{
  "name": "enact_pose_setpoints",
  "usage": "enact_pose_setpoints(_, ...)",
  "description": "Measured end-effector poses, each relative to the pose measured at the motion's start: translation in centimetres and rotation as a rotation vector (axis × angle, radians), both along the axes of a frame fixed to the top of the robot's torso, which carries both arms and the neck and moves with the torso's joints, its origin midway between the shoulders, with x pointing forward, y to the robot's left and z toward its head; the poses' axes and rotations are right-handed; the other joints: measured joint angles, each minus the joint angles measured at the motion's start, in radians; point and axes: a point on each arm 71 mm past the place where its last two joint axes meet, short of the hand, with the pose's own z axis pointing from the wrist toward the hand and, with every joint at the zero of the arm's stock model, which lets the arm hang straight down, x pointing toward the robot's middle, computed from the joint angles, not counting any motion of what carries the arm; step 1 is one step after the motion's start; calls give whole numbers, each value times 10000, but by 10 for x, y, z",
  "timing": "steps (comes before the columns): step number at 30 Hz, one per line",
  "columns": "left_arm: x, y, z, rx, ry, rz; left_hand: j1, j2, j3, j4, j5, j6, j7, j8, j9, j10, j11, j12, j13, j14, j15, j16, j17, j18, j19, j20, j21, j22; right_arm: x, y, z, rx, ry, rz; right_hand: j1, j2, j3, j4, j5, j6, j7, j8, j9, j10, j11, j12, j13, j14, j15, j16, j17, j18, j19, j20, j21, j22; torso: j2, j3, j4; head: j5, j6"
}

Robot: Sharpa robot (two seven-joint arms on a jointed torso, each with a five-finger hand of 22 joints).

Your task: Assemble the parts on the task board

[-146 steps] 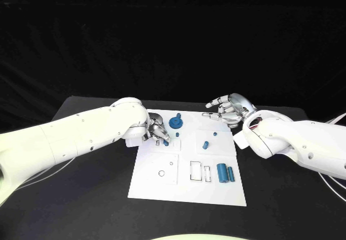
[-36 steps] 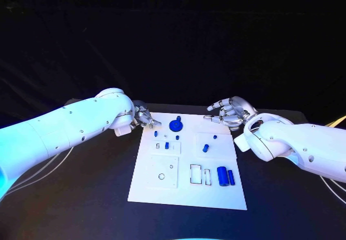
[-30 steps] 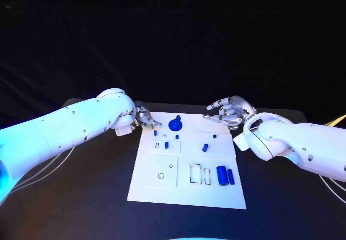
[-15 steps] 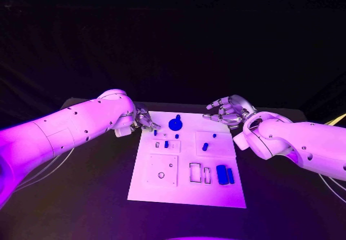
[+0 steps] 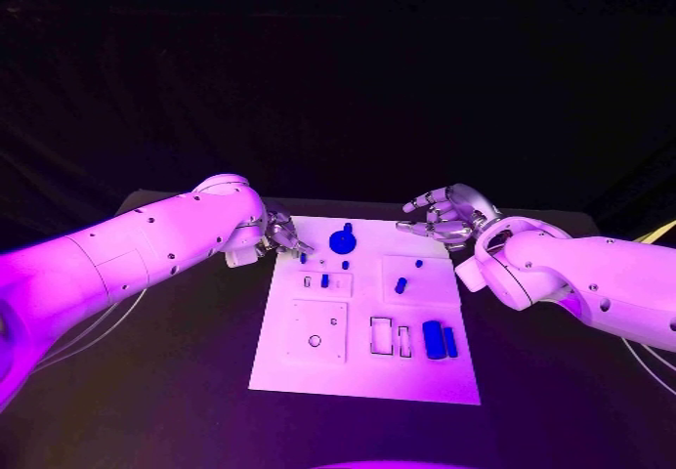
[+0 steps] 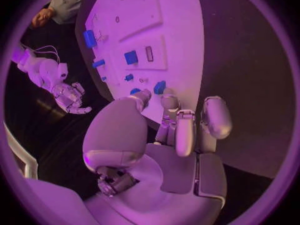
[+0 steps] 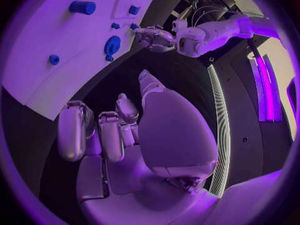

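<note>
The white task board point(image 5: 317, 363) lies in the middle of the table. On it stand a blue knob point(image 5: 343, 239), several small blue pegs point(image 5: 324, 280) and two blue cylinders point(image 5: 434, 339). My left hand point(image 5: 282, 237) hovers at the board's far left corner, fingers apart and holding nothing. Its fingertips point(image 6: 167, 101) are close to a small peg point(image 6: 159, 87) without gripping it. My right hand point(image 5: 440, 217) hangs off the board's far right corner with loosely spread fingers point(image 7: 100, 130), also empty. The knob point(image 7: 112, 46) lies between the two hands.
Empty outlined slots point(image 5: 382, 335) sit beside the two cylinders, and a raised square plate with a round hole and a small hole point(image 5: 316, 340) lies on the board's left half. Black table point(image 5: 169, 391) surrounds the board on all sides.
Since the oldest frame my left hand has drawn back from over the small pegs to the board's far left corner. Over the last second both hands have barely moved.
</note>
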Motion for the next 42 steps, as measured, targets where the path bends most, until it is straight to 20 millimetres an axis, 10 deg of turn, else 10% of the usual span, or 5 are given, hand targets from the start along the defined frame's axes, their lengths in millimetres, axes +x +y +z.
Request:
enact_pose_setpoints(36, 0, 0, -3, -172, 172, 13, 1501, 449, 4, -3, -1, 127, -127, 4, -61, -68, -71, 37, 0, 1, -5, 0, 0, 0, -246, -72, 0, 6, 0, 0, 0, -4, 24, 35, 0, 0, 0, 0, 0, -1, 0, 114, 0, 0, 0, 1, 1, 0, 0, 0, 0, 1, 1, 0, 0, 0, -3, 8, 2, -30, -97)
enact_pose_setpoints(42, 0, 1, -2, -295, 210, 66, 1857, 357, 559, -548, -10, 113, -116, 6, -82, -66, -70, 37, -90, 1, -7, 1, 0, 0, -245, -73, 0, 9, 0, 0, 0, -6, 34, 47, 0, 0, 0, 0, 0, -1, 0, 114, 0, 1, 0, 1, 0, 0, 0, 0, 0, 1, 1, 0, 0, 0, -10, 8, 5, -17, -117)
